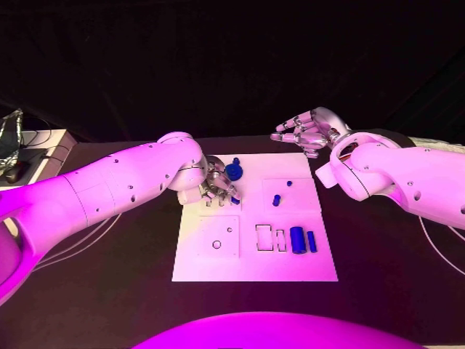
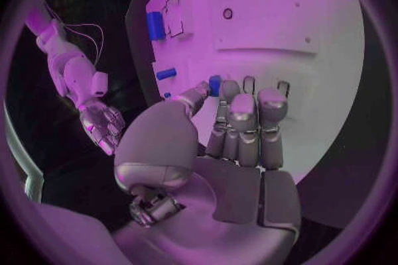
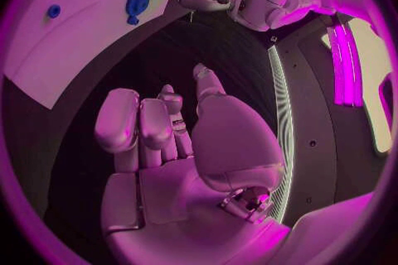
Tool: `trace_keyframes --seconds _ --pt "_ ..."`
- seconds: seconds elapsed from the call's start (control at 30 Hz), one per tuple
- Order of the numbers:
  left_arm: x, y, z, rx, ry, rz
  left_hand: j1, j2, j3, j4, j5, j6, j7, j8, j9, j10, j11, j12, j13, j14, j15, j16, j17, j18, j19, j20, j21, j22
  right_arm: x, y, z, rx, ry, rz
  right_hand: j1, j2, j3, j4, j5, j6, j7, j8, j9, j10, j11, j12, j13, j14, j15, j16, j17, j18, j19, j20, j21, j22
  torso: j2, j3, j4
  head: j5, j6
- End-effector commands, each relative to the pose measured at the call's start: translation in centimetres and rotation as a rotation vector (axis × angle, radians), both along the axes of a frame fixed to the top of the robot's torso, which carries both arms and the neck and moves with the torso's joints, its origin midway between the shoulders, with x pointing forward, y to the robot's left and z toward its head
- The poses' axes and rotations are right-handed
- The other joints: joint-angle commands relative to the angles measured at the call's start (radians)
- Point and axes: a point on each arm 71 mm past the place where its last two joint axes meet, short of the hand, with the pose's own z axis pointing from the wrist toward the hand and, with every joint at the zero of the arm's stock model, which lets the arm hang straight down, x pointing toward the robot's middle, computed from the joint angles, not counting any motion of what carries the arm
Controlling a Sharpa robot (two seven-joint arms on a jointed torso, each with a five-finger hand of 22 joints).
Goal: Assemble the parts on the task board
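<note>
The white task board (image 1: 256, 263) lies mid-table. My left hand (image 1: 218, 186) hovers over its far left corner, beside a round blue part (image 1: 232, 173). In the left wrist view its thumb and a finger (image 2: 229, 94) pinch a small blue part (image 2: 214, 85) just above the board (image 2: 290, 20). A short blue peg (image 1: 277, 198) stands near the board's middle, and two blue cylinders (image 1: 298, 240) lie by rectangular slots at its right side. My right hand (image 1: 308, 132) floats past the board's far edge, fingers apart and holding nothing; the right wrist view shows it (image 3: 166, 139) over dark table.
A silvery object (image 1: 2, 145) sits on a white box at the table's far left corner. White cables (image 1: 81, 243) trail under my left arm. Dark table surrounds the board on all sides.
</note>
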Motion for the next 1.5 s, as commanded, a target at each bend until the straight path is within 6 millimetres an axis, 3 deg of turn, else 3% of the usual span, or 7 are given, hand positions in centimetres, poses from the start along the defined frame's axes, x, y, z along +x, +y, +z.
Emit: trace_keyframes --seconds 0.03,0.23,0.37,0.57,0.83,1.0,1.5 --pt "-0.3 -0.2 -0.2 -0.025 0.021 -0.017 -0.001 -0.003 0.109 -0.089 0.005 -0.004 -0.007 0.014 0.022 0.008 -0.004 -0.004 -0.002 -0.005 0.002 -0.005 0.0 -0.013 -0.008 0.001 -0.005 0.005 0.0 0.2 0.0 -0.011 -0.005 0.021 -0.005 0.004 -0.001 0.002 -0.003 -0.003 0.005 -0.003 0.001 -0.002 -0.001 -0.005 0.0 0.001 -0.004 -0.005 -0.001 -0.003 0.041 -0.003 -0.005 0.137 0.0 -0.0002 0.0 0.001 0.0" --pt "-0.3 0.2 -0.1 -0.048 0.007 0.016 -0.019 -0.017 0.154 -0.11 0.02 -0.002 -0.011 0.029 0.041 0.02 -0.008 -0.007 -0.006 0.003 -0.001 0.0 0.005 -0.012 0.0 0.0 -0.004 0.018 0.0 0.2 0.0 -0.012 -0.005 0.022 -0.007 0.005 -0.002 0.003 -0.003 -0.002 0.005 -0.004 0.001 0.0 -0.002 -0.004 0.002 0.001 -0.004 -0.004 0.0 -0.003 0.041 -0.003 -0.004 0.137 0.0 -0.0003 0.0005 0.003 0.0" --pt "-0.5 0.7 0.1 -0.068 0.0 0.049 -0.03 -0.036 0.158 -0.117 0.117 0.006 -0.015 0.039 0.05 0.031 -0.013 -0.008 -0.008 0.012 -0.005 0.007 0.013 -0.013 0.011 -0.002 0.003 0.029 0.0 0.2 0.0 -0.012 -0.005 0.022 -0.007 0.005 -0.002 0.003 -0.003 -0.002 0.005 -0.004 0.001 0.0 -0.002 -0.004 0.002 0.001 -0.004 -0.004 0.0 -0.003 0.041 -0.003 -0.004 0.137 0.0 -0.0008 0.0005 0.004 0.0" --pt "-1.0 2.0 0.6 -0.095 -0.01 0.104 -0.054 -0.062 0.164 -0.127 0.237 0.024 -0.025 0.052 0.066 0.062 -0.023 -0.017 -0.017 0.026 -0.013 0.016 0.027 -0.018 0.03 -0.011 0.016 0.049 0.0 0.1 0.0 -0.013 -0.005 0.02 -0.007 0.005 -0.002 0.003 -0.003 -0.002 0.005 -0.004 0.001 0.0 -0.002 -0.004 0.002 0.001 -0.004 -0.004 0.0 -0.003 0.041 -0.003 -0.004 0.137 0.0 -0.0005 0.0011 0.007 -0.002" --pt "-1.9 4.1 1.4 -0.1 -0.068 0.158 -0.071 -0.097 0.165 -0.135 0.338 0.063 -0.04 0.048 0.067 0.112 -0.039 -0.027 -0.039 0.042 -0.027 0.017 0.04 -0.033 0.06 -0.037 0.038 0.077 0.1 -0.2 -0.1 -0.015 -0.003 0.016 -0.008 0.005 -0.003 0.004 -0.004 -0.002 0.005 -0.004 0.001 -0.001 -0.002 -0.005 0.002 0.001 -0.004 -0.005 -0.001 -0.003 0.041 -0.003 -0.005 0.137 0.0 0.0002 0.0015 0.009 -0.004" --pt "-2.1 4.9 1.6 -0.081 -0.1 0.166 -0.073 -0.107 0.161 -0.136 0.374 0.083 -0.046 0.04 0.065 0.133 -0.045 -0.033 -0.05 0.045 -0.032 0.016 0.04 -0.041 0.071 -0.047 0.045 0.089 0.1 -0.3 -0.1 -0.016 -0.002 0.013 -0.008 0.005 -0.003 0.004 -0.004 -0.002 0.005 -0.004 0.001 -0.001 -0.002 -0.005 0.002 0.001 -0.004 -0.005 -0.001 -0.003 0.041 -0.003 -0.005 0.137 0.0 -0.0008 0.0007 0.01 -0.006" --pt "-2.2 4.6 1.3 -0.027 -0.186 0.147 -0.076 -0.115 0.164 -0.136 0.415 0.099 -0.049 0.026 0.074 0.145 -0.049 -0.038 -0.059 0.046 -0.036 0.014 0.032 -0.045 0.077 -0.056 0.038 0.097 0.1 -0.4 -0.1 -0.017 -0.001 0.013 -0.009 0.004 -0.003 0.006 -0.003 -0.002 0.005 -0.005 0.001 -0.001 -0.001 -0.006 0.001 0.001 -0.004 -0.005 -0.002 -0.003 0.041 -0.003 -0.005 0.137 0.001 0.001 -0.0007 0.014 -0.014"
